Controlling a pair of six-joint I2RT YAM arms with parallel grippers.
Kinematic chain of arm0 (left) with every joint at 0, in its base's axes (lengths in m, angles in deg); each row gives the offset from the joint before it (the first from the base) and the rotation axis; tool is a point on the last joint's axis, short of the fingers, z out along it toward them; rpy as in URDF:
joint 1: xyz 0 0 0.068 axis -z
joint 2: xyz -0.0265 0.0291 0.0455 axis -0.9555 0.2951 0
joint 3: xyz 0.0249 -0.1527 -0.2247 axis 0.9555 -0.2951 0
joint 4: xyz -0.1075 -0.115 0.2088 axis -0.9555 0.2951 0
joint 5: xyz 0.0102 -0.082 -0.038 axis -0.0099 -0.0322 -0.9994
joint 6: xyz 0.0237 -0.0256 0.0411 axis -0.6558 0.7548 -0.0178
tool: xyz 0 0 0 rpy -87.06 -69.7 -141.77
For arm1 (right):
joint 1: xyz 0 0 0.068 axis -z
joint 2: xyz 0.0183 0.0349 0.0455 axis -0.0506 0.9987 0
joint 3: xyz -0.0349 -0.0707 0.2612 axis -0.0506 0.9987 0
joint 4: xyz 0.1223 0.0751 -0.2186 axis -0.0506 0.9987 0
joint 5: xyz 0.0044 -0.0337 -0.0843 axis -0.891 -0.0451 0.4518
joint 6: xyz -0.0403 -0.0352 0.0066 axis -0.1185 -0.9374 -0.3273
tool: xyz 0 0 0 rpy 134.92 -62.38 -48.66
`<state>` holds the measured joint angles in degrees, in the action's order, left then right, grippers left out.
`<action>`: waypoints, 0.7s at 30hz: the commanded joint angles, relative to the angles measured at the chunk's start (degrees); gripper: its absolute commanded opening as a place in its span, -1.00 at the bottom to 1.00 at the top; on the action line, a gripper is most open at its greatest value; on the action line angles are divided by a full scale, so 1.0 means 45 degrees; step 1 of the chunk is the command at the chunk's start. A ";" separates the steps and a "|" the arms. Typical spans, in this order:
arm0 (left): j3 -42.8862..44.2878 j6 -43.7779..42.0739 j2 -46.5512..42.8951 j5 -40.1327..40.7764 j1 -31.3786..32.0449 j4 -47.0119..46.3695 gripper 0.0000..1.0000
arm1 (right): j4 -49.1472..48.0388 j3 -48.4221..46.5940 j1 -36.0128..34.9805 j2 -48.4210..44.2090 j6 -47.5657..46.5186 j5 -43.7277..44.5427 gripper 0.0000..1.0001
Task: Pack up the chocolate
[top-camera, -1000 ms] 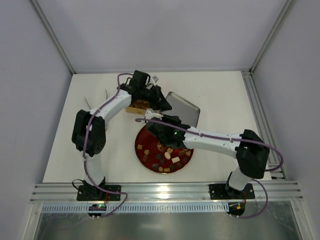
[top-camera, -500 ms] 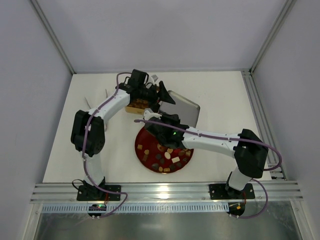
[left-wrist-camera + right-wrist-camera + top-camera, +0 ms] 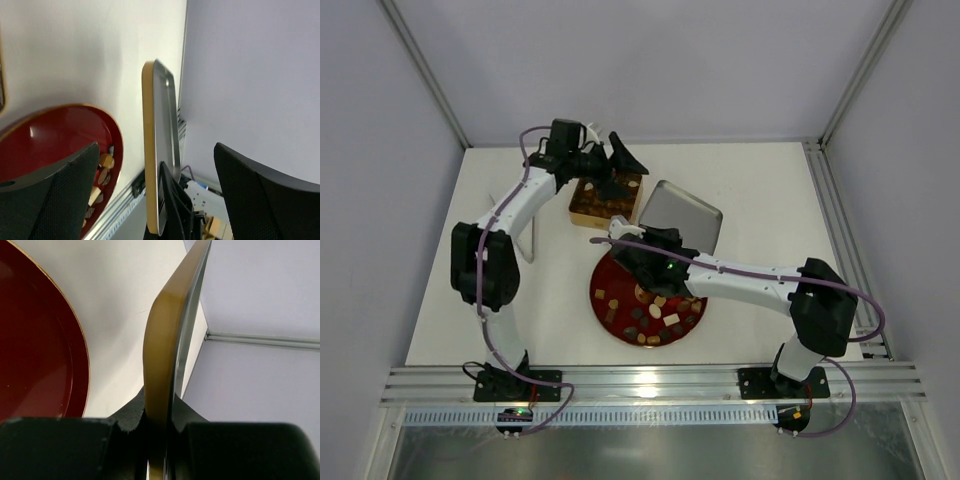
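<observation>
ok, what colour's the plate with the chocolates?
Dark red plate with a thin gold rim; shows best in the right wrist view.

Chocolate (image 3: pixel 658 312) on plate (image 3: pixel 613 272), tin (image 3: pixel 605 203) behind, lid (image 3: pixel 688 215) right of tin

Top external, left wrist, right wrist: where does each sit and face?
Top external: overhead behind the bases, looking down on left arm, right arm, plate, lid.
Left wrist: on the left arm, past the open left gripper toward lid and plate.
Right wrist: on the right arm, along the right gripper pinching the lid, plate alongside.
All share lid and plate.
</observation>
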<state>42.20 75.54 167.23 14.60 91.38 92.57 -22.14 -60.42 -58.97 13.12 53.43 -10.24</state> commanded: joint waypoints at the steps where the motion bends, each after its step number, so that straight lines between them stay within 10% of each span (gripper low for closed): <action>1: 0.0952 0.0232 -0.0661 0.0511 -0.0604 -0.0920 0.86 | 0.0721 -0.0536 0.0193 -0.0901 0.0806 -0.0341 -0.92; 12: 0.1696 -0.2127 -0.0310 0.4611 -0.3240 0.0796 0.66 | 0.3089 -0.5652 0.2944 -0.1332 0.4712 -0.8128 -0.92; 21: 0.1968 -0.3907 0.0803 0.6799 -0.3789 0.2027 0.27 | -0.1921 -0.5264 0.7769 -0.0552 1.0550 -1.8345 -0.92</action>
<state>48.69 63.22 168.71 39.87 74.53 98.17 -18.23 -84.97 -26.84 9.45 88.38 -72.20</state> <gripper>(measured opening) 0.661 0.144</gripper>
